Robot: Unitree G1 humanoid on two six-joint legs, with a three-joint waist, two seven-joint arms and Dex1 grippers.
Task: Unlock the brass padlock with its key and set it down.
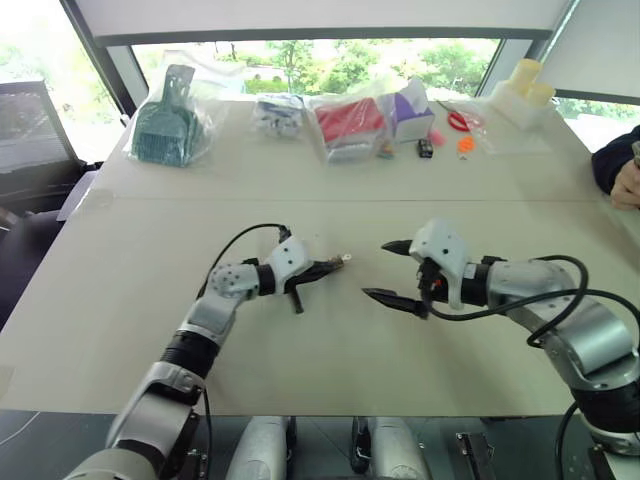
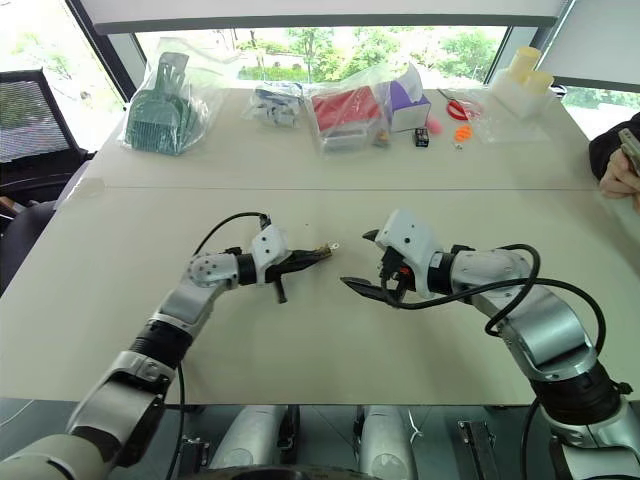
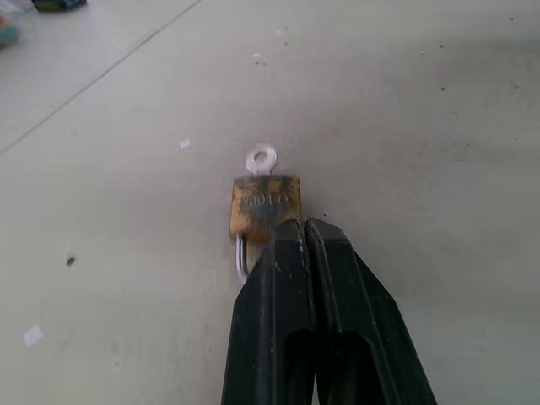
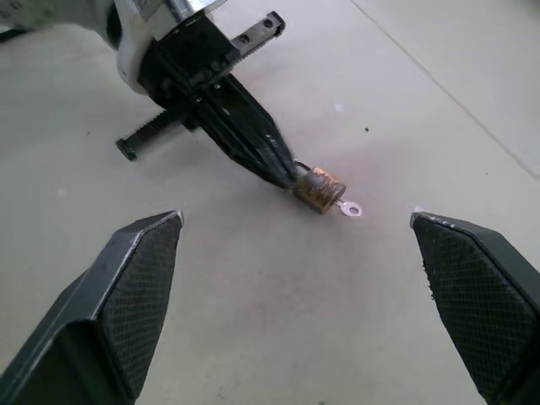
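Along the far edge of the pale matte table (image 1: 300, 330), left to right: one clear plastic bag with a teal ribbed plastic scoop (image 1: 168, 118); one small clear bag of pale bits (image 1: 279, 112); one crinkled bag with a red block (image 1: 350, 122); one purple-and-white box (image 1: 409, 108); one small dark item (image 1: 425, 148); a few pink and orange bits beside red-handled scissors (image 1: 458, 120); two cream cylinders on a white holder (image 1: 523, 88). At the far right edge, one person's hand (image 1: 628, 184) with a dark sleeve.

Nearer, two grippers, each with two black fingers. Left gripper (image 3: 302, 232): smooth tapered fingers pressed together, pinching the shackle end of one small brass padlock (image 3: 265, 207), a scuffed yellowish block with stamped lettering, its thin silvery shackle (image 3: 240, 257) partly hidden beside the fingertips. Sticking out of the lock's opposite end, one tiny silvery key (image 3: 261, 159) with a round ring-shaped bow. Lock and key low over the table between the two grippers; contact with the surface impossible to tell. Right gripper (image 4: 299, 245): spread wide, holding nothing, cross-hatched textured pads (image 4: 148, 270) facing inward, padlock and key ahead of the gap, apart from both fingers.
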